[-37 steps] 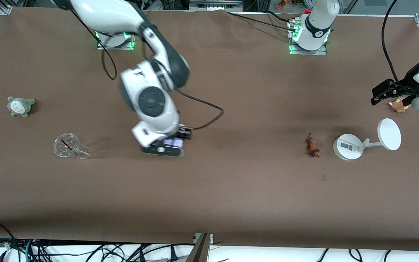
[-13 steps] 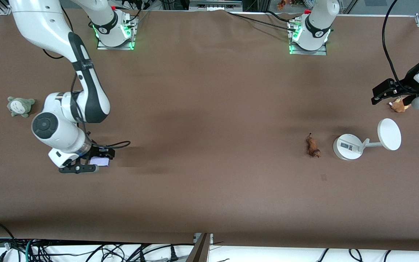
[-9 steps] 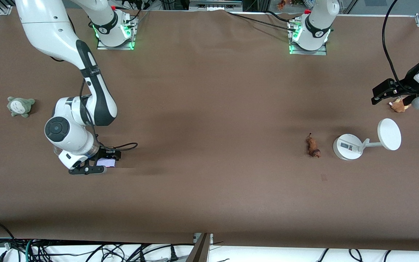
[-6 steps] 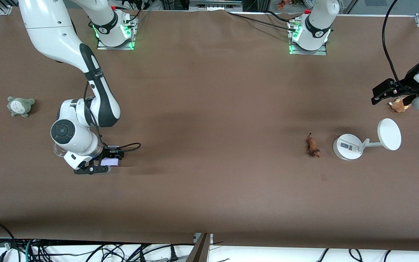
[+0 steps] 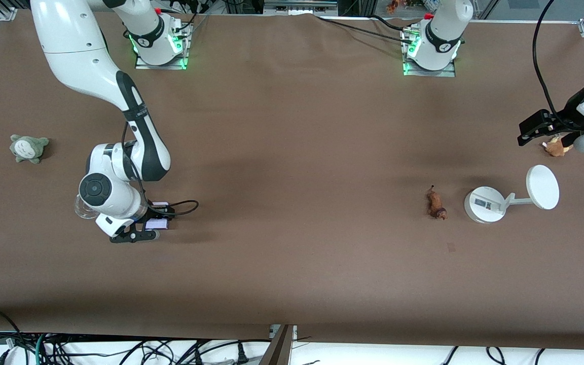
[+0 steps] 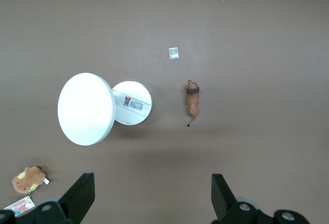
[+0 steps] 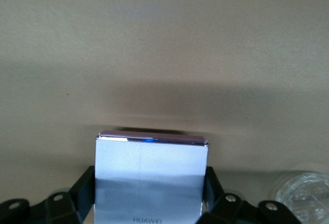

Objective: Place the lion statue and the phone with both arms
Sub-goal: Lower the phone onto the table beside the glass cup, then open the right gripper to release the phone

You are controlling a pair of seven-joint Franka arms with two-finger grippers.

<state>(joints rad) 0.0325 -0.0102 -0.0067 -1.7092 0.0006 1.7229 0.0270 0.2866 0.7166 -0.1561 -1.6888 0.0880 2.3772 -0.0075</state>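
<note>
Phone [image 7: 151, 180] between right jaws

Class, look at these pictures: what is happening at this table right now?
The right gripper holds the phone just above the table, beside a clear cup at the right arm's end. The left gripper waits open in the air at the other end, near a small brown plush. The lion statue lies untouched beside the white stand.

Even overhead light, soft shadows on the table [image 5: 292, 152], glare along the phone [image 7: 151, 178] edge.
</note>
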